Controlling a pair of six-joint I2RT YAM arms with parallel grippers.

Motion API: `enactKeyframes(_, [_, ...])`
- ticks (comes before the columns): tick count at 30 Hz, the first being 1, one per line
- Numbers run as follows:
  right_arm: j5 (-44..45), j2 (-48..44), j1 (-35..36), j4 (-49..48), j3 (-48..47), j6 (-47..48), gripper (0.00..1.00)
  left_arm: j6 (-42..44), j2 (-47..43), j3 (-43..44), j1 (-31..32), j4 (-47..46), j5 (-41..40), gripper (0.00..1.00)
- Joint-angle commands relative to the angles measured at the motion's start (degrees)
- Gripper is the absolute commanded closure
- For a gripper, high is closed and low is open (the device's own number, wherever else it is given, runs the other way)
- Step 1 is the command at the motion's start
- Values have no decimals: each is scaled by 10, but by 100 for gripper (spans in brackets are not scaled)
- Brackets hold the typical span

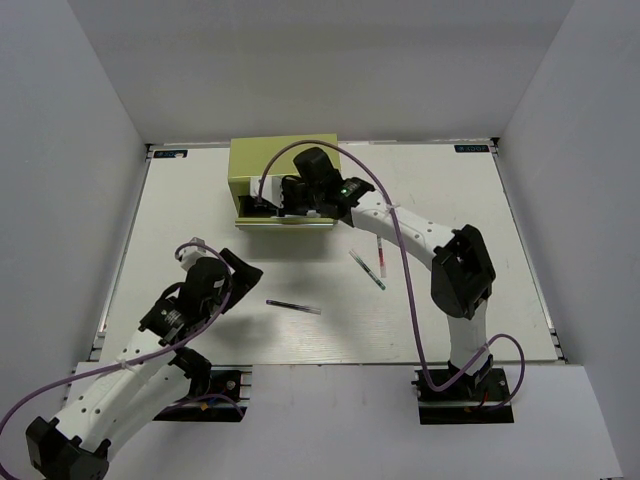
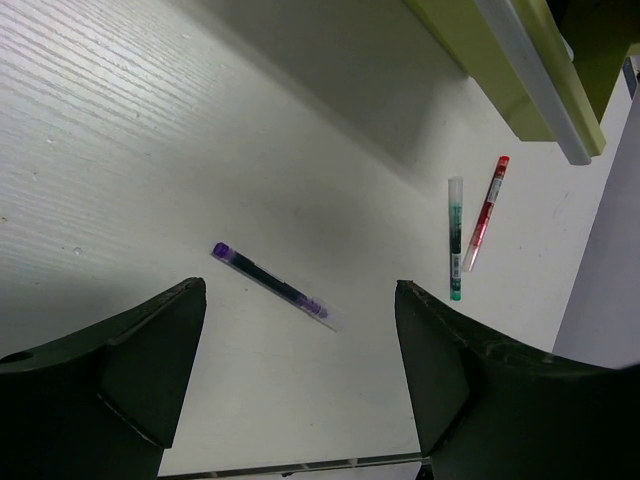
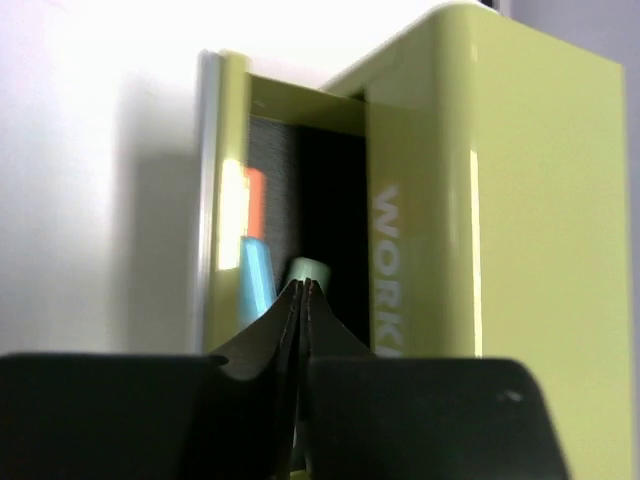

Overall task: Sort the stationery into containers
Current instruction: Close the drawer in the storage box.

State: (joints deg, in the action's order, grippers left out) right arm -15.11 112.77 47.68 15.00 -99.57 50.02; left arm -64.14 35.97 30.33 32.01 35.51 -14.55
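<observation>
Notably, the olive chest (image 3: pixel 530 180) bears white lettering (image 3: pixel 388 270)

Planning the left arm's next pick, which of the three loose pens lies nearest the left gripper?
The purple-ended pen, alone just ahead of the left gripper; the green pen and red pen lie side by side farther off, near the chest.
</observation>
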Motion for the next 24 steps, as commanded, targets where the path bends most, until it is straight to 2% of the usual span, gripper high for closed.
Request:
enactKeyframes(1, [-114,-42,-3,79,-42,2,100,-2,2,-6,2,-6,-6,14])
enactKeyframes(2, [-156,-44,-5,97,-44,22,100,-2,2,-6,2,-6,-6,14])
enactKeyframes(3, [-176,-44,-5,161,-49,38,100,-2,2,-6,2,-6,-6,14])
enactKeyframes(5, [-234,-39,-4,209,-55,110,100,-2,2,-6,2,-6,-6,14])
enactKeyframes(6, [-243,-34,-1,274,-75,125,100,-2,2,-6,2,-6,-6,14])
enactKeyframes(8, [-250,-3,0,331,-97,168,100,-2,-3,-6,2,0,-6,14])
enactKeyframes(10, [-246,29,0,359,-132,170,100,-2,-3,-6,2,0,-6,14])
enactKeyframes(12, [-196,37,0,333,-123,135,100,-2,-8,-6,2,5,-6,14])
enactKeyframes(15, [-128,49,1,238,-99,105,100,-2,-13,-6,2,5,-6,14])
enactKeyframes(20, [-69,87,0,212,-108,77,100,-7,-13,-6,2,5,-6,14])
enactKeyframes(24, [2,90,1,133,-90,28,100,-7,-8,-6,2,0,-6,14])
